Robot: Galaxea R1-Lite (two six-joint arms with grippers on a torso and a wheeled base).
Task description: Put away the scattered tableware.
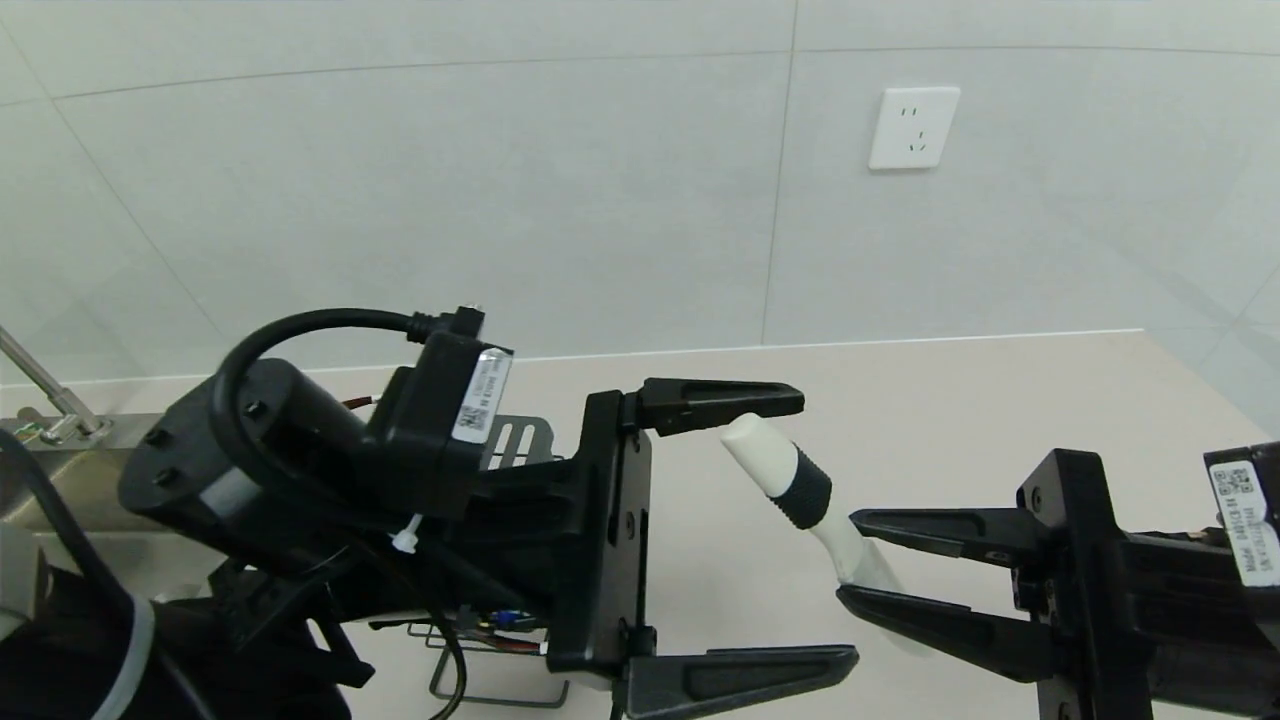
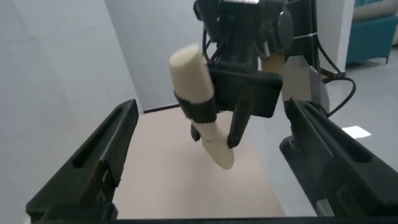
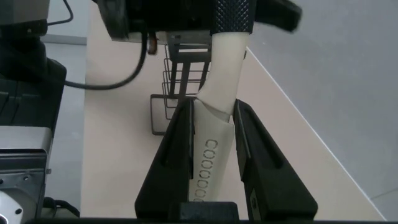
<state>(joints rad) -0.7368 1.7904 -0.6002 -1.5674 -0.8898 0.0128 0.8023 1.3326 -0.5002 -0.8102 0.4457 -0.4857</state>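
Smooth beige desk [image 1: 950,420] with a black wire rack [image 3: 177,87] standing on it. The left gripper [image 1: 826,530] has its fingers wide apart on either side of the rounded handle of a white plastic utensil [image 1: 765,455] with a ribbed black sleeve, held above the desk. The right gripper [image 1: 848,556] has its fingers clamped on the utensil's flat end, where the right wrist view reveals a row of round holes.
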